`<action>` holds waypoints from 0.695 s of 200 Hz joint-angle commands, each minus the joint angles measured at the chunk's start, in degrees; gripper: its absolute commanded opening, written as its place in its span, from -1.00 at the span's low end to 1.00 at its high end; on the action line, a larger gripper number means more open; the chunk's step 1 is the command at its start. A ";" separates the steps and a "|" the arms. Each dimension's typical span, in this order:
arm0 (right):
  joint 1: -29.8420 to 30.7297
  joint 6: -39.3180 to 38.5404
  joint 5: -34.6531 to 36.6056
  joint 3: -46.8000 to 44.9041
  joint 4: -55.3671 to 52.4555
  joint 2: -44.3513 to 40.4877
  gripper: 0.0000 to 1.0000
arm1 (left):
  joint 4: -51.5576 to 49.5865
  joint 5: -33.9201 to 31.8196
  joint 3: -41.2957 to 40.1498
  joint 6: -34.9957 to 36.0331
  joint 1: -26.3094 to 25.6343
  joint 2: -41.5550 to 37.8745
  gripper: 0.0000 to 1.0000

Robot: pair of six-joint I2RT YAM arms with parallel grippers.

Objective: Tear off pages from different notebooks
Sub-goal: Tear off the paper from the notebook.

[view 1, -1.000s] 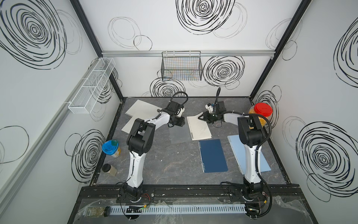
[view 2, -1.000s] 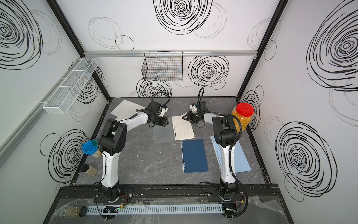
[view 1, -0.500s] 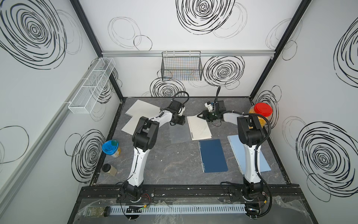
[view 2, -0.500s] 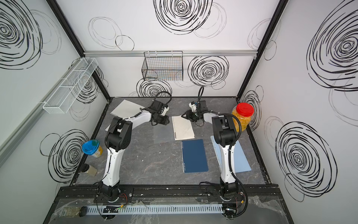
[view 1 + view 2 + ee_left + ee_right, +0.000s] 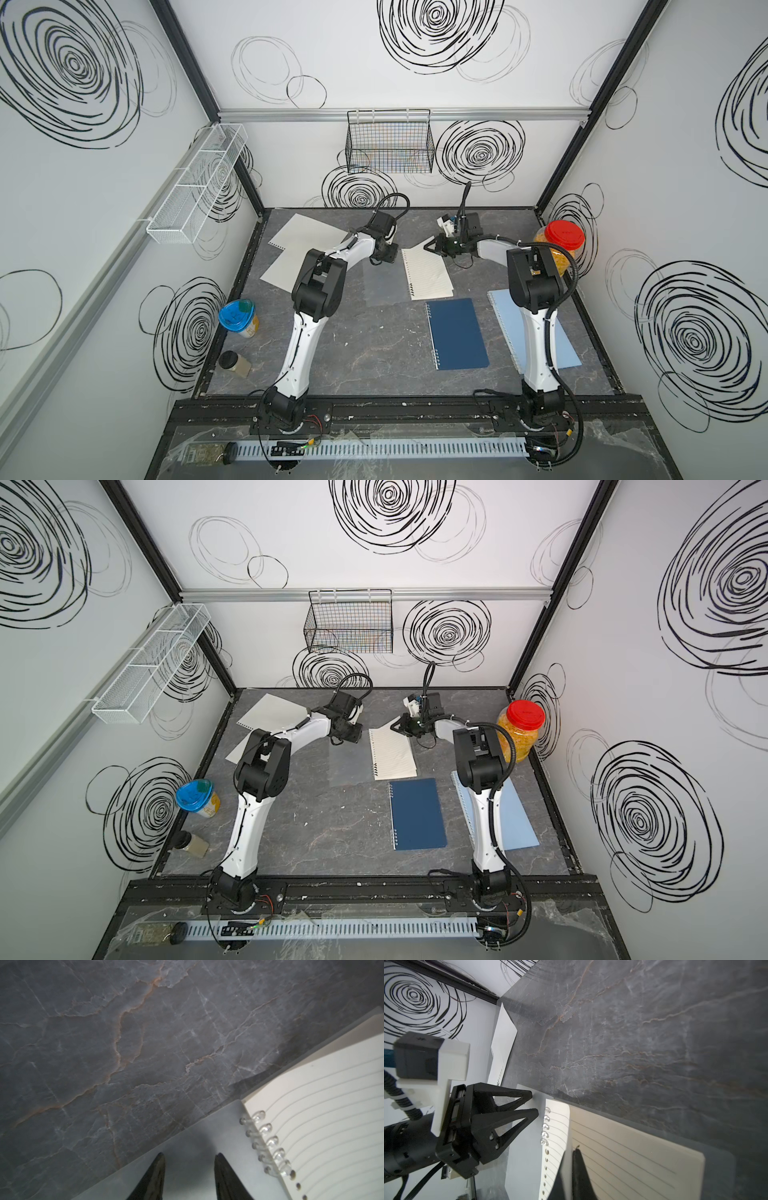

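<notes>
In a top view, the open frosted notebook [image 5: 428,274] is seen far back on the bench [image 5: 374,353]. From the left wrist, the left gripper [image 5: 188,1156] is seen apart over its cover. From the right wrist, the right gripper [image 5: 569,1152] is seen clamped on the lifted page [image 5: 556,1123].

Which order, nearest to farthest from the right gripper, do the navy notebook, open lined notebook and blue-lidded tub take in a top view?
1. Open lined notebook: far centre, the right gripper pinches its page.
2. Navy notebook: front, centre-right.
3. Blue-lidded tub: left wall.
</notes>
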 commanded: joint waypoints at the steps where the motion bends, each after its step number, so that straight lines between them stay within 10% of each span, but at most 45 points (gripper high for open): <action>1: 1.34 -2.70 0.15 2.45 -2.18 -0.98 -1.00 | -6.28 -2.87 -0.53 0.51 -0.31 3.43 -0.14; 69: 14.76 -23.58 -5.49 -14.32 2.37 -14.11 -1.00 | -7.27 -2.30 -0.41 -0.81 0.26 5.04 -0.23; 139: 15.97 -15.25 1.00 -21.66 12.13 -19.33 -1.00 | -4.96 -2.32 -4.33 -1.54 1.38 2.67 -0.25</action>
